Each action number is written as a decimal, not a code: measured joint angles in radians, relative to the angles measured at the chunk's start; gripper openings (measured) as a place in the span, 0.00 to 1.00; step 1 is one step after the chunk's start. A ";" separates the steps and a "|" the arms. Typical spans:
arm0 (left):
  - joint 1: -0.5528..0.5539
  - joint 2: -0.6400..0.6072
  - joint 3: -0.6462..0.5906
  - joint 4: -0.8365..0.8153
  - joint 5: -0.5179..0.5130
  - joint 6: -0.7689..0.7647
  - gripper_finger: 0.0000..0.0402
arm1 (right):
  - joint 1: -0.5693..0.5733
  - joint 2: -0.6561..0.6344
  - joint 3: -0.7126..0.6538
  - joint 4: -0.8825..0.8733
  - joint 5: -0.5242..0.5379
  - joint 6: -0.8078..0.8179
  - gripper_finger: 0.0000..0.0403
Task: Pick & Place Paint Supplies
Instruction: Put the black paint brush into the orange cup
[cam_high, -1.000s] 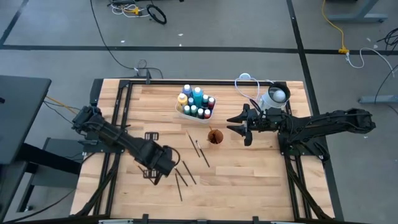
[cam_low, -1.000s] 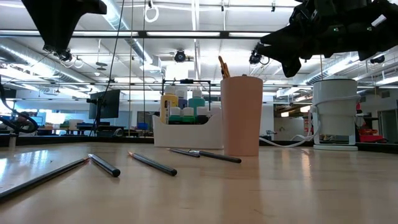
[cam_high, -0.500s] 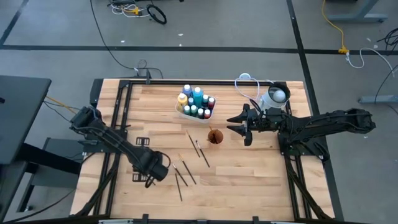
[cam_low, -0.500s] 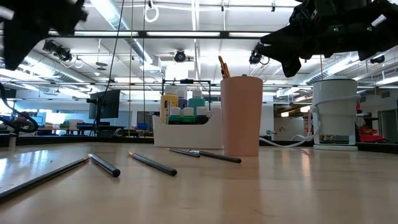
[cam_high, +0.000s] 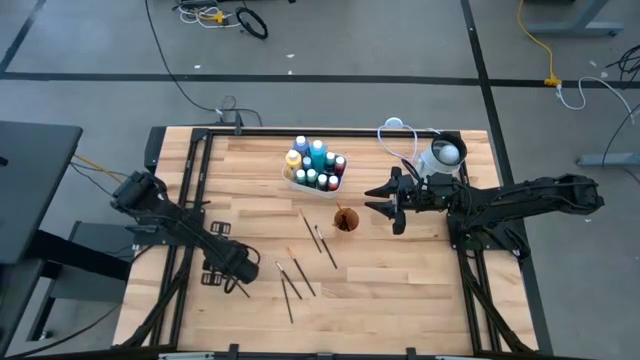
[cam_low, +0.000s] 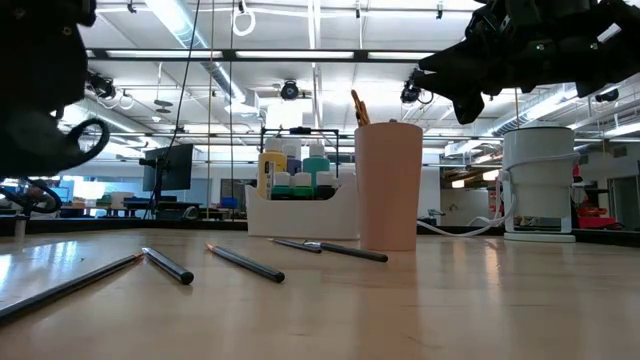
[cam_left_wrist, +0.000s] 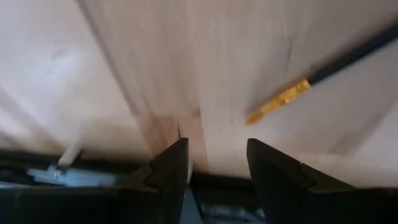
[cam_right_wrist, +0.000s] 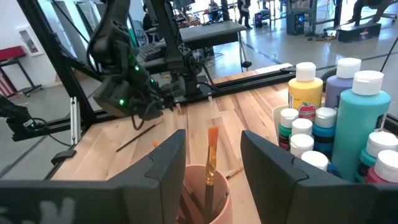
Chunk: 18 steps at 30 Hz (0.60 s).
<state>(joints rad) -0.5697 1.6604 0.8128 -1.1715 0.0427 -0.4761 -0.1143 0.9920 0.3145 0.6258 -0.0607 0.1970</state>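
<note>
Several thin dark brushes (cam_high: 292, 279) lie flat on the wooden table, and more lie nearer its middle (cam_high: 322, 243). My left gripper (cam_high: 238, 280) hangs low just left of them, open and pointing steeply down. Bare wood shows between its fingers. One brush with a gold ferrule (cam_left_wrist: 281, 98) lies just beyond them. My right gripper (cam_high: 385, 199) stands open and level beside a pink cup (cam_high: 346, 219). The cup holds an orange-tipped brush (cam_right_wrist: 212, 155). White-capped paint bottles (cam_high: 315, 165) stand in a white tray (cam_low: 300, 208).
A white-and-grey round container (cam_high: 443, 155) with a cable stands at the far right corner. Black frame rails (cam_high: 190, 190) run along the table's left, far and right sides. Bare wood (cam_high: 400, 275) lies near the front right.
My left gripper has sunk toward the table and drifted toward its left and near edges, tipping further down. It ends low beside the loose brushes. The brushes, the cup and my right arm have stayed where they were.
</note>
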 joint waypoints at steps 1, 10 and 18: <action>0.000 0.000 -0.014 0.026 -0.005 0.002 0.43 | 0.000 0.000 0.000 0.000 0.000 0.000 0.39; -0.001 0.000 -0.054 0.109 0.023 0.029 0.43 | 0.000 0.000 0.000 0.001 0.000 0.000 0.39; -0.006 0.000 -0.026 0.129 0.060 0.059 0.42 | 0.000 0.000 0.000 0.001 0.000 0.000 0.39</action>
<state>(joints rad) -0.5756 1.6608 0.7872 -1.0427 0.1028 -0.4171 -0.1141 0.9920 0.3145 0.6266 -0.0607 0.1970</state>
